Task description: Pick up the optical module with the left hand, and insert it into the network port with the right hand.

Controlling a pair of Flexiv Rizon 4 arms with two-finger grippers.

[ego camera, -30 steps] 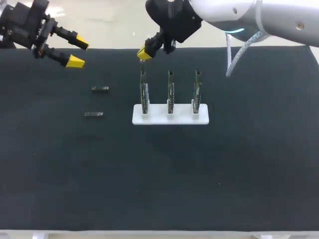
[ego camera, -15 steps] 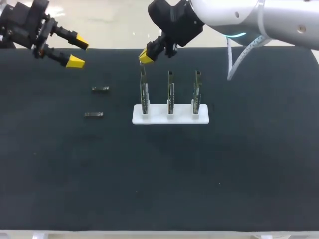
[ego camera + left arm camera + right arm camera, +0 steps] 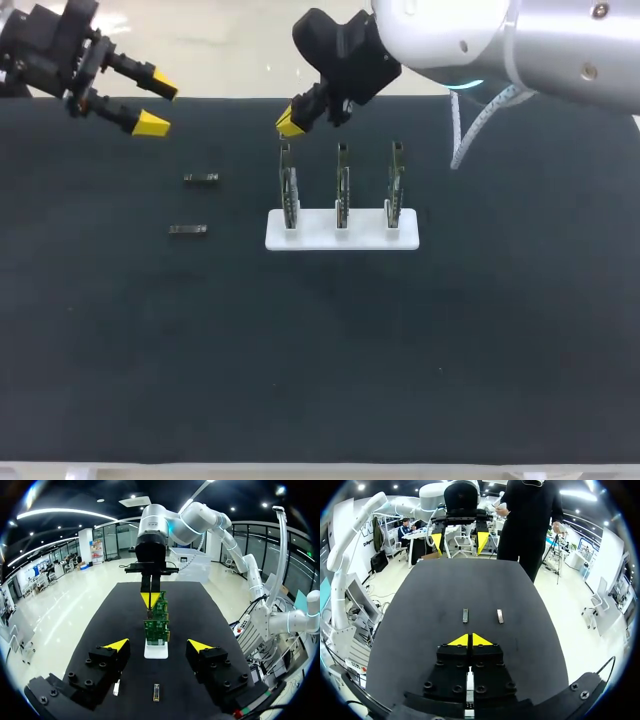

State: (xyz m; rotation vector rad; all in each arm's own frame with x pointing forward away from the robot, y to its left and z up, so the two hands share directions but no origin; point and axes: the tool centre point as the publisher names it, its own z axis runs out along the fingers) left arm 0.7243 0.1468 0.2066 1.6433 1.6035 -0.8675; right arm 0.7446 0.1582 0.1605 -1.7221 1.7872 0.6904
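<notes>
Two small dark optical modules lie on the black mat, one [image 3: 201, 178] farther back and one [image 3: 188, 230] nearer; they also show under my left gripper [image 3: 116, 687] [image 3: 156, 692] and ahead of my right one [image 3: 465, 615] [image 3: 500, 616]. A white base [image 3: 342, 238] holds three upright green port boards [image 3: 289, 185] [image 3: 342, 185] [image 3: 396, 180]. My left gripper [image 3: 158, 106] [image 3: 158, 645] hangs open at the back left, above the mat. My right gripper [image 3: 290, 122] [image 3: 470, 640] is shut just above and behind the left board, with a small optical module held between its tips.
The mat [image 3: 320, 350] is bare in front of the base and to its right. A white cable [image 3: 465, 120] hangs from my right arm near the back edge.
My right gripper has shifted slightly down and toward the left board's top as the wrist turned. The left arm and the modules on the mat have not moved.
</notes>
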